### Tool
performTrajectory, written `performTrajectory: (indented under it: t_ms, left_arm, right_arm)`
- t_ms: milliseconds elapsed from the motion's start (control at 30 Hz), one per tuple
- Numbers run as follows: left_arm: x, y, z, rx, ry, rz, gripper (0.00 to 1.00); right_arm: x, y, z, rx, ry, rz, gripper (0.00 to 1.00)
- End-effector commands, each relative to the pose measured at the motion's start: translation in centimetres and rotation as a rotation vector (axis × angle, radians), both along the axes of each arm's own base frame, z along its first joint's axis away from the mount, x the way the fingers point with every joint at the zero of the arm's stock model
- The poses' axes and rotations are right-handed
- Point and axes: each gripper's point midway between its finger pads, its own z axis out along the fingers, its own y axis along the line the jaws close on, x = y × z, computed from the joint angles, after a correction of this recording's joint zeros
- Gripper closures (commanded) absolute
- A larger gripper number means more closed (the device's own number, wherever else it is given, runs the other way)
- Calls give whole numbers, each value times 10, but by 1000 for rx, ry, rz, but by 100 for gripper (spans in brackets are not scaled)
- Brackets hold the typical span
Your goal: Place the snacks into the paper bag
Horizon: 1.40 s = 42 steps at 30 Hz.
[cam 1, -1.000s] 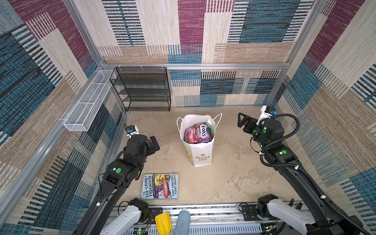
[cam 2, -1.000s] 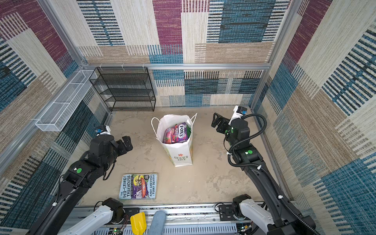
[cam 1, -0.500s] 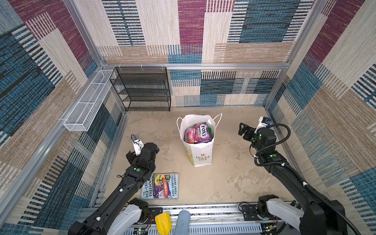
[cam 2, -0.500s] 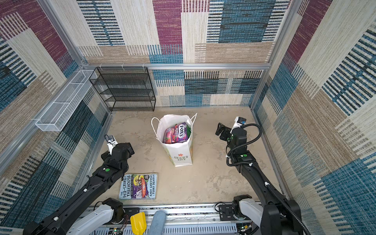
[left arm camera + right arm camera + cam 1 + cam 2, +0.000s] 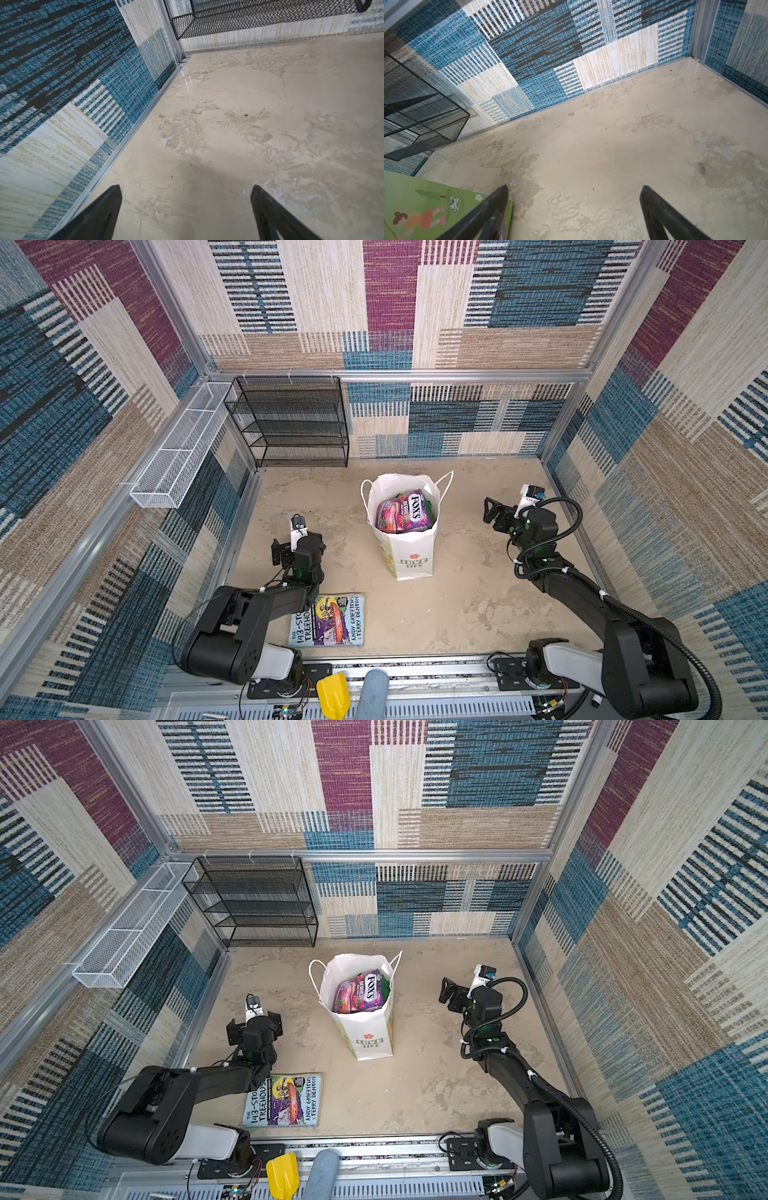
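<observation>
The left arm (image 5: 266, 601) has been folding down low and is now reaching over the book (image 5: 328, 620) lying at the table's (image 5: 457, 614) near edge; the right arm (image 5: 573, 589) is sitting lower too. The left gripper (image 5: 186, 188) and right gripper (image 5: 574, 187) are hanging spread wide, gripping nothing. Mid-table the paper bag (image 5: 409, 562) is standing upright, holding the snacks (image 5: 405, 514).
</observation>
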Motion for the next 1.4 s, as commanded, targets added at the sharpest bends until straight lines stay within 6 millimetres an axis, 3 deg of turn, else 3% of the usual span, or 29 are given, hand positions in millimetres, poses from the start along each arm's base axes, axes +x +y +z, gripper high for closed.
performTrajectory:
  t_ms: [0,300,467,633,767,900,1033,1167,1300,1367]
  left_arm:
    - [16,-8,31,14,-146,-43,1]
    - [26,-7,16,-105,-82,-147,1]
    - [34,-9,-3,-189,-38,-236,1]
    - [38,-6,-4,-198,-43,-236,1]
    - [38,-7,-4,-200,-40,-240,1]
    - [38,-6,-3,-200,-42,-239,1]
    - [38,-6,-3,-201,-39,-238,1]
    - [38,-6,-5,-202,-35,-238,1]
    - [38,-6,-4,-201,-37,-238,1]
    - [38,-7,-4,-202,-36,-239,1]
  right_arm:
    - [1,-3,22,-64,-142,-1,0]
    - [2,-13,-4,-145,-113,-43,0]
    - [-5,-33,-5,-184,-140,-150,0]
    - [-11,-47,-6,-210,-144,-227,0]
    - [-17,-65,-26,-249,-108,-327,0]
    - [-15,-51,-39,-297,-113,-233,0]
    - [-17,-38,-33,-342,-169,-147,0]
    - [-18,-49,-27,-376,-201,-212,0]
    - [-6,-50,-40,-369,-189,-171,0]
    - [-9,-51,-42,-354,-197,-158,0]
